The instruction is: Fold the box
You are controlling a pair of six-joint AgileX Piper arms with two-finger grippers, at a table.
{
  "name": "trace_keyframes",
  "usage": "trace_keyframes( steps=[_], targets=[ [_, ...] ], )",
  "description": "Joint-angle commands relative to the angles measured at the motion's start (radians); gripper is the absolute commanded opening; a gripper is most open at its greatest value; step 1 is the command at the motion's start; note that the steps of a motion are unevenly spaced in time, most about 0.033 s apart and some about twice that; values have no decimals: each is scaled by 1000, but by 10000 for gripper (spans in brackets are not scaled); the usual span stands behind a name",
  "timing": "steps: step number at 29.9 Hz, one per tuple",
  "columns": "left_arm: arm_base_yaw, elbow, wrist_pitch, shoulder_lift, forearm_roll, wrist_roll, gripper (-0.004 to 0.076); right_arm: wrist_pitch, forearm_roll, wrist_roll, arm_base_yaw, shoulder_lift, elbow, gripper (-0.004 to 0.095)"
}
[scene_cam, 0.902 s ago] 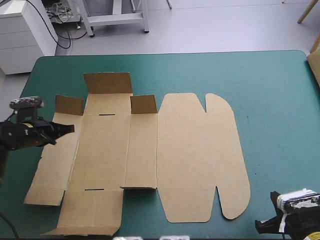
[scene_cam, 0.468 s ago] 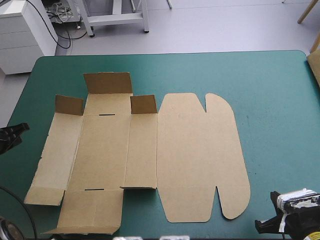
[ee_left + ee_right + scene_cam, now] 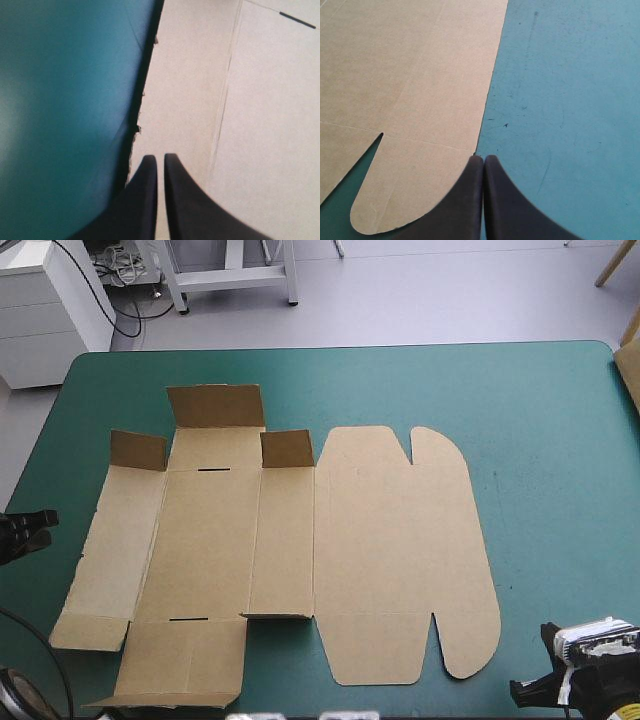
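The brown box [image 3: 280, 550] lies as a cut sheet on the teal-green cover, mostly flat. Three small flaps [image 3: 215, 405] stand raised along its far side, and the lid panel with rounded tabs [image 3: 400, 550] lies flat on the right. My left gripper [image 3: 38, 522] is at the table's left edge, shut, clear of the box. In the left wrist view its fingertips [image 3: 160, 157] hover over the box's left panel [image 3: 190, 100], close to its ragged edge. My right gripper [image 3: 525, 692] is at the near right corner, shut; its tips [image 3: 483, 157] point at the lid's right edge [image 3: 490, 85].
Bare teal-green cover [image 3: 550, 440] stretches from the lid to the table's right edge. A narrower strip of cover [image 3: 400, 380] runs along the far edge behind the box.
My left arm has pulled back from over the box's left panel to the table's left edge. The box and the right arm have not moved.
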Motion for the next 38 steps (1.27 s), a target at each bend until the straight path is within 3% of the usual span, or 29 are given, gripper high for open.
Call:
trace_keyframes(
  steps=[1,5,7,30,32,34,38],
  targets=[
    [3,-33,25,-22,-47,26,155,-68,6,-6,5,19,-24,-21],
    [3,-33,35,-22,-51,26,430,-68,6,-6,5,19,-24,-22],
    [3,-29,37,-22,-54,21,501,-68,6,-6,5,19,-24,-22],
    [3,225,61,4,-110,151,473,-68,6,-6,5,19,-24,-21],
    [3,225,61,7,-108,148,454,-68,6,-6,5,19,-24,-21],
    [3,225,61,12,-108,148,381,-68,6,-6,5,19,-24,-21],
    [3,225,61,12,-91,155,81,-68,6,-6,5,19,-24,-21]
  ],
)
